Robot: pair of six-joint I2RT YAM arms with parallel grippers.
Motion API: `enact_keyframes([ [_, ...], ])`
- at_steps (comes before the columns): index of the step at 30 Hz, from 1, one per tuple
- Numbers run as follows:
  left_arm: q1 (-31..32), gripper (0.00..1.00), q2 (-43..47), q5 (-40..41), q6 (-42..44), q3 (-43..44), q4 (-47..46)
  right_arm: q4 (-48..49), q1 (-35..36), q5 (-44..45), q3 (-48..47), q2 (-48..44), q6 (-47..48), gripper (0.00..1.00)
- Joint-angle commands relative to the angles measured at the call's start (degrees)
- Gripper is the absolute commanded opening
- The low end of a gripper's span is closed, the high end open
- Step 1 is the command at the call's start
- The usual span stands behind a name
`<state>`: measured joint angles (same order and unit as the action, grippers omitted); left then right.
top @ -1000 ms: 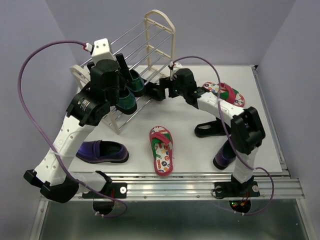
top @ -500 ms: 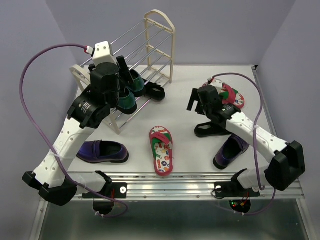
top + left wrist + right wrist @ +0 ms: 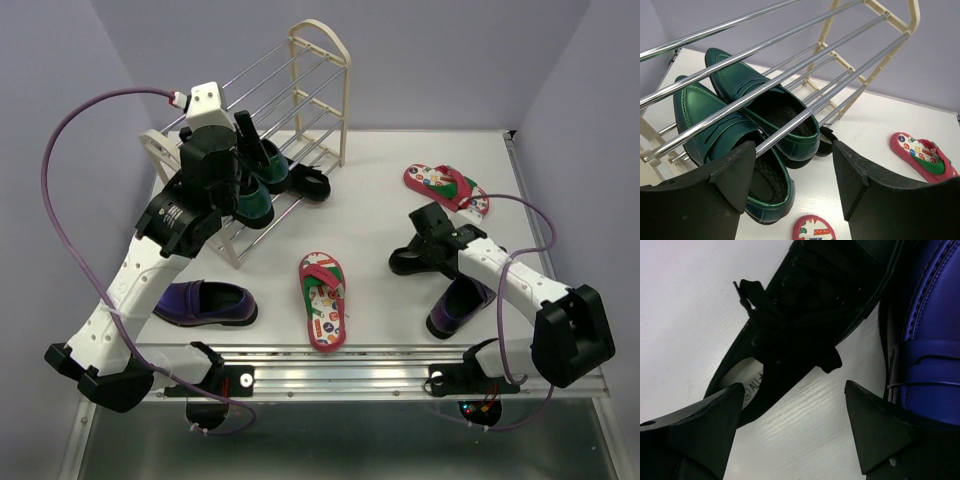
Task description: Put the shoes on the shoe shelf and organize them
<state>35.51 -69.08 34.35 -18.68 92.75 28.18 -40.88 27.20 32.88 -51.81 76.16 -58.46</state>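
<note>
**Shoes Half Hidden by Arms and Frame Edges**

From above, the right arm (image 3: 495,270) covers part of the black shoe (image 3: 405,263) and the purple loafer (image 3: 450,312). The left arm (image 3: 165,225) partly masks the green shoes (image 3: 258,200). The right wrist view crops the black shoe and the loafer. In the left wrist view, the bottom edge cuts off a flip-flop (image 3: 812,230).

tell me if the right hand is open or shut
Open: the right hand has its fingers wide apart above the black shoe, empty.
</note>
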Motion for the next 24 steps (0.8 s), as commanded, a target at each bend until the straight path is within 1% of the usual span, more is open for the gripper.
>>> enact_keyframes([
  [1, -0.4, 0.73, 1.0, -1.0, 0.7, -0.7, -3.5, 6.7, -1.6, -1.2, 3.3, -2.5, -1.3, 0.86],
  [2, -0.3, 0.73, 0.8, -1.4, 0.8, -0.6, -3.7, 9.4, -2.3, -1.6, 4.5, -2.7, -0.1, 0.85],
  [6, -0.4, 0.73, -1.0, -2.7, 1.4, 0.5, -3.8, 13.0, -3.6, -1.6, 4.4, -1.5, 2.7, 0.84],
  [10, -0.4, 0.73, -1.1, -3.0, 1.5, 0.5, -4.3, 16.6, -3.6, -2.1, 5.0, 2.8, 4.2, 0.84],
  [12, -0.3, 0.73, -0.9, -3.1, 1.5, 0.2, -4.3, 18.4, -3.6, -4.2, 5.6, 4.3, 4.6, 0.81],
  [13, -0.3, 0.73, -0.7, -3.1, 1.5, 0.1, -4.3, 19.5, -3.6, -5.2, 5.9, 5.0, 5.8, 0.71],
  [14, -0.4, 0.73, -0.7, -3.0, 1.5, 0.1, -4.2, 22.9, -3.6, -6.4, 6.2, 5.4, 7.3, 0.63],
  [15, -0.3, 0.73, -0.5, -2.6, 1.2, -0.2, -4.2, 25.3, -3.6, -7.8, 6.5, 5.7, 9.2, 0.58],
  [16, -0.3, 0.73, -0.4, -2.4, 1.0, -0.3, -4.3, 27.6, -3.6, -11.4, 7.2, 5.6, 13.5, 0.48],
  [18, -0.3, 0.73, -0.4, -2.3, 0.7, -0.5, -4.4, 31.8, -3.6, -16.2, 6.7, 5.4, 17.4, 0.33],
  [19, -0.3, 0.72, -0.5, -2.4, 0.6, -0.4, -4.3, 33.0, -3.6, -18.1, 5.7, 5.1, 21.8, 0.22],
  [20, -0.4, 0.72, -0.6, -2.4, 0.5, -0.4, -4.3, 34.2, -3.6, -20.1, 5.1, 5.1, 24.0, 0.15],
  [22, -0.4, 0.72, -0.7, -2.5, 0.0, -0.4, -4.5, 35.2, -2.9, -24.2, 3.0, 5.4, 27.5, 0.03],
  [23, -0.4, 0.72, -0.8, -2.5, 0.0, -0.4, -4.5, 35.3, -2.3, -25.8, 0.7, 6.1, 31.6, 0.01],
  [24, -0.4, 0.72, -0.7, -2.5, -0.1, -0.6, -4.5, 35.0, -0.4, -28.5, -0.6, 6.8, 33.6, 0.01],
])
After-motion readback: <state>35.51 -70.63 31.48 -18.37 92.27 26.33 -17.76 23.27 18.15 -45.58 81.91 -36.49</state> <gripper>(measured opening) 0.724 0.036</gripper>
